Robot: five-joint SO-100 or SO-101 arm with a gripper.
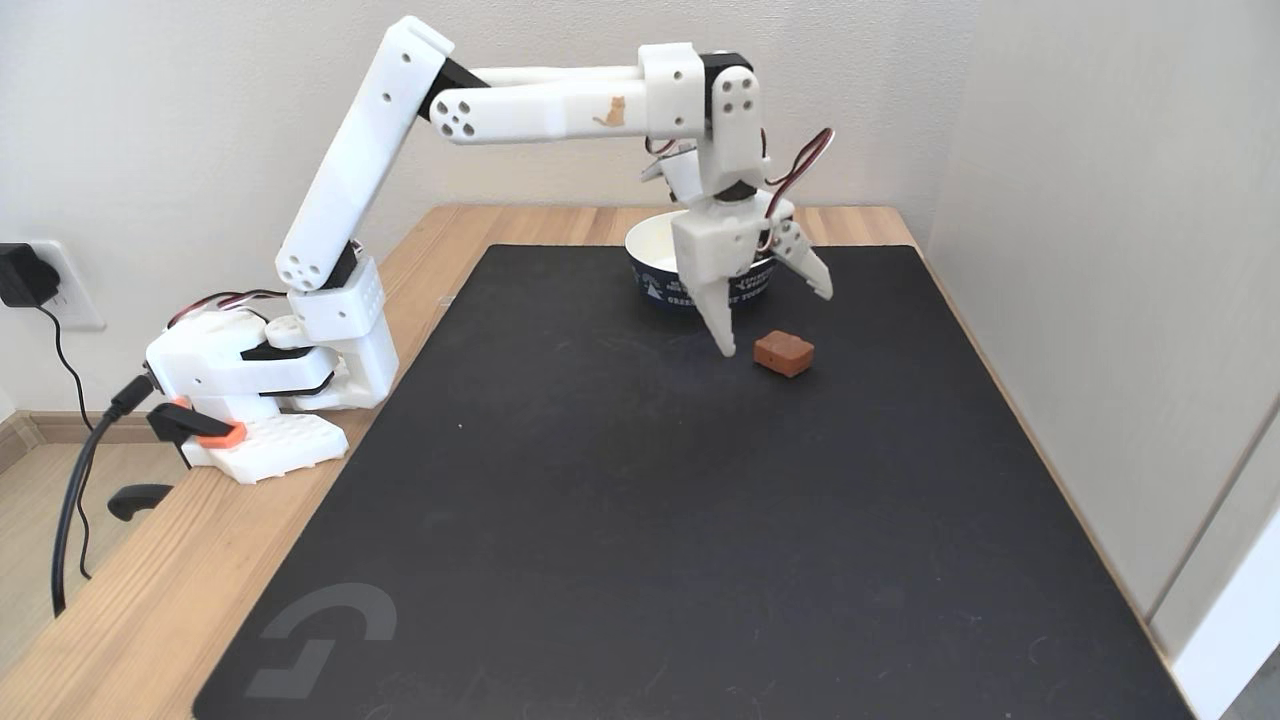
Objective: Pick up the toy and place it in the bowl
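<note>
Wooden surface (520, 225) carried a black mat (640, 500). Toy (783, 353), a reddish-brown block, lay right of centre, near the navy paper bowl (652, 252). Gripper (776, 318) hung just above-left, fingers (722, 325) apart, empty. Toy looked light, rigid, blocky; best pinched across its flat sides.

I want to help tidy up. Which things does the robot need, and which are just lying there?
Needed: toy, bowl, open gripper, black cable.
Just there: black mat.
</note>
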